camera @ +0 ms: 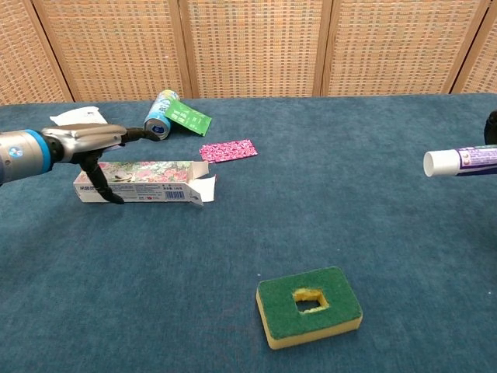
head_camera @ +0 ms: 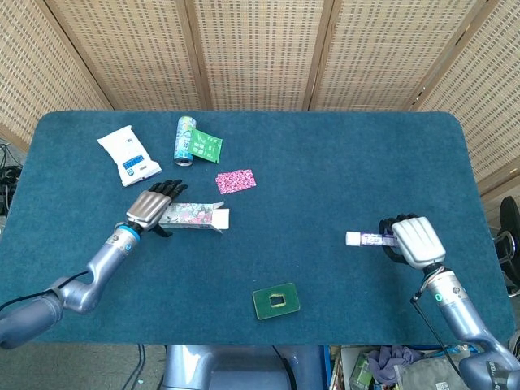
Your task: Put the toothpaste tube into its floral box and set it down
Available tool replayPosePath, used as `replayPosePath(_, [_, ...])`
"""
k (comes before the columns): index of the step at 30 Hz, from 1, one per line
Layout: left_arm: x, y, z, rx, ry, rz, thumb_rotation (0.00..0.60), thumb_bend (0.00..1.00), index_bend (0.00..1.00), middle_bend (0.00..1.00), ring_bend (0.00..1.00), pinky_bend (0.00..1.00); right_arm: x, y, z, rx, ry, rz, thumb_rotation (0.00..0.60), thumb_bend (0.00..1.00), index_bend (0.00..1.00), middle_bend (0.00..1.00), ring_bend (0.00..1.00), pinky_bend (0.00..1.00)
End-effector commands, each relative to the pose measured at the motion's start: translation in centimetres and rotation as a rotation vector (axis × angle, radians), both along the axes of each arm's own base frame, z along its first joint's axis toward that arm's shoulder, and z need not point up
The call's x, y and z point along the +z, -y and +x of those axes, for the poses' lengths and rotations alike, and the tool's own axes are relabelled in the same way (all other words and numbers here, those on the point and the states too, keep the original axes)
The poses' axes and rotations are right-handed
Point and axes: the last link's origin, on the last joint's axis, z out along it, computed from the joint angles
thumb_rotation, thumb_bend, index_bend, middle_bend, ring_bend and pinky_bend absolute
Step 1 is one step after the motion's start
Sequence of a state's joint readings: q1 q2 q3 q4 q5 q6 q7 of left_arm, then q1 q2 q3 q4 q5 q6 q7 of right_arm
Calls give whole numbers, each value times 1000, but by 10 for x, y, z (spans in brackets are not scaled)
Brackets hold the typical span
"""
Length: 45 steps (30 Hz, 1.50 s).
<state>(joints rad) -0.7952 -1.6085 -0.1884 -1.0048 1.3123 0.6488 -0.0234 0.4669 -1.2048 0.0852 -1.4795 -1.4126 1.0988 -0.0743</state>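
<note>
The right robot hand [head_camera: 414, 240] sits at about 4 o'clock on the blue worktop [head_camera: 325, 162], its fingers wrapped around the toothpaste tube [head_camera: 367, 239]. The tube lies level above the cloth, white cap pointing toward 9 o'clock; in the chest view it enters from the right edge and only its cap end shows.

The left robot hand [head_camera: 153, 209] is over the closed end of the floral box [head_camera: 192, 215], at roughly 9 o'clock from the worktop's middle. Its fingers are spread and arch above the box; in the chest view the thumb [camera: 99, 181] reaches down in front of the box's near face. Whether it actually presses the carton I cannot tell. The box lies flat, its open flaps facing 3 o'clock, well apart from the tube.

Toward 11 o'clock lie a white wipes packet [head_camera: 128, 155], a can [head_camera: 185, 140] on its side with a green card [head_camera: 206, 146] touching it, and a pink patterned packet [head_camera: 236, 180]. A green sponge [head_camera: 276, 301] with a hole in its middle sits near 6 o'clock.
</note>
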Motion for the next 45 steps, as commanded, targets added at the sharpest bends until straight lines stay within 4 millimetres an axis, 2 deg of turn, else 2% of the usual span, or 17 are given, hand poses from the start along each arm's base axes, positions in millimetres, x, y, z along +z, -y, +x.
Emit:
replayPosePath(1, [-8,-8,11,0,4,-7,600,71,81,120,122,175,0,-1,0,-2,-2,2,600,553,573,595,461,441])
replayPosePath(7, [-15,-15,23,-15,-7,-12,600,71,240,269,272,306,0,-2,0,-8,-5,3,600,560,573,595,461,440])
replayPosePath(11, [-20,-16,26,-10,-12,-27,600,72,305,317,317,369,0,-3,0,-11,-6,6,600,580,573,596,461,440])
replayPosePath(16, [-22,-17,29,-13,-22,-41,600,81,458,436,418,470,2,-5,2,-8,-9,3,600,587,573,596,462,440])
replayPosePath(25, [-3,-12,48,-125,8,-37,600,109,509,475,449,485,9,-14,14,19,-6,8,600,588,573,597,463,440])
replayPosePath(30, [12,-10,73,-254,35,-35,600,109,536,498,467,485,10,-19,23,40,-15,22,600,588,573,597,463,441])
replayPosePath(36, [20,-13,116,-453,61,-23,600,109,548,515,478,485,14,-21,41,64,-6,23,600,588,573,597,463,440])
replayPosePath(41, [12,-20,149,-500,91,-49,600,113,550,515,478,485,20,-19,59,87,-2,13,600,588,573,597,468,440])
replayPosePath(45, [-6,-20,171,-506,121,-91,600,116,554,514,478,485,25,-15,75,92,-2,0,600,591,573,597,471,440])
